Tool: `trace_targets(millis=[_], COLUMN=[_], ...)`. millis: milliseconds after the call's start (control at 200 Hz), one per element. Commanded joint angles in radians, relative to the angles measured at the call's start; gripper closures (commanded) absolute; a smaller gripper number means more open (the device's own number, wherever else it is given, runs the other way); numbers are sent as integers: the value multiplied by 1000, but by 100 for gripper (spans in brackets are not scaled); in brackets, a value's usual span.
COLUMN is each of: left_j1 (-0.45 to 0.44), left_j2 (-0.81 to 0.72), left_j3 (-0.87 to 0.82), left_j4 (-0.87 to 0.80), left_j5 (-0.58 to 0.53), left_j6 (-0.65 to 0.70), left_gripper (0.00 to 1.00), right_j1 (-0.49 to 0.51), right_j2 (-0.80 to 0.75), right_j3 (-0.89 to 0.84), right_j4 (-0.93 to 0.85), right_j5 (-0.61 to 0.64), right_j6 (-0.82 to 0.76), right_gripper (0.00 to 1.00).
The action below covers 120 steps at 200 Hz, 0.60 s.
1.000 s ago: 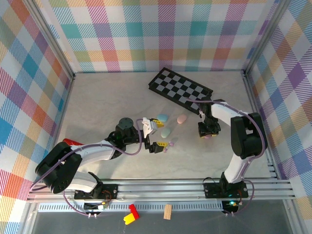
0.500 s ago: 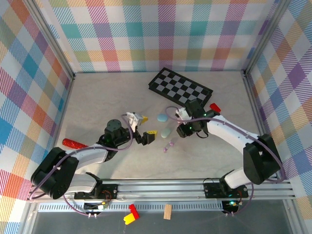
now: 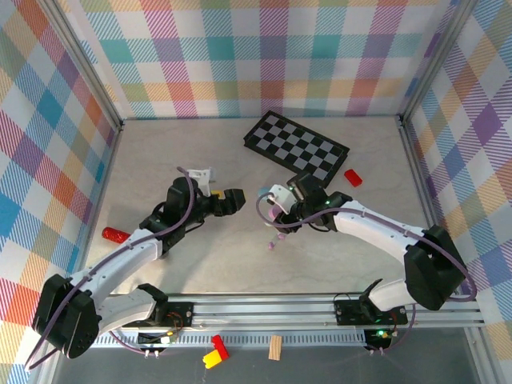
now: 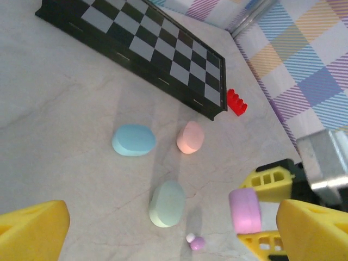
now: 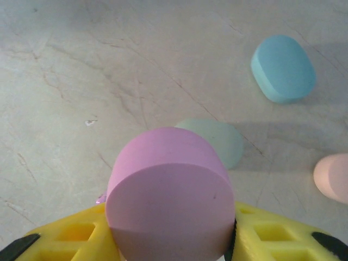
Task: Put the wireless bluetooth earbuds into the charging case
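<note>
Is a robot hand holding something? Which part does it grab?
Yes. The right gripper pinches the purple case by its two opposite sides. The left gripper is open and empty.

The pale marbled table [image 3: 160,160] carries a black-and-white chessboard [image 4: 147,49], lying flat. A red brick [image 4: 237,102] lies just beside the chessboard's right corner. Near the chessboard's front edge lie a blue case [image 4: 134,140] and a pink case [image 4: 190,137], apart from each other. Farther from the chessboard lies a green case [image 4: 167,203], then two tiny earbuds [image 4: 194,241], whitish and purple, touching. A red cylinder [image 3: 116,235] lies well apart from the chessboard, front-left.
</note>
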Motion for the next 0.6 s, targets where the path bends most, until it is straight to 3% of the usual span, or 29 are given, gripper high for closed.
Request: trace_targets(millis=[0,70,170,410,595], left_j1=[-2,-13,-31,-77,-93], left_j2=[6,40,87,164,228], left_j3=[59,106,135,155,169], left_j4=[-226,-285,-294,-207,-141], left_j5=[60,98,183,288,358], left_j6=[-117,-142,-164,-220,-243], left_gripper=[6,16,19,17,22], right_j1=[24,31,40,56,62], right_j2=[-14,-15,-17,-21,-32], right_j3=[43,50,52,63,71], right_j4=[27,37,51,56,66], right_j5=[-43,-51,-65,-94,-114], right_j6=[-50,-47,-42,-37,-22], right_gripper=[55,55,55,55,55])
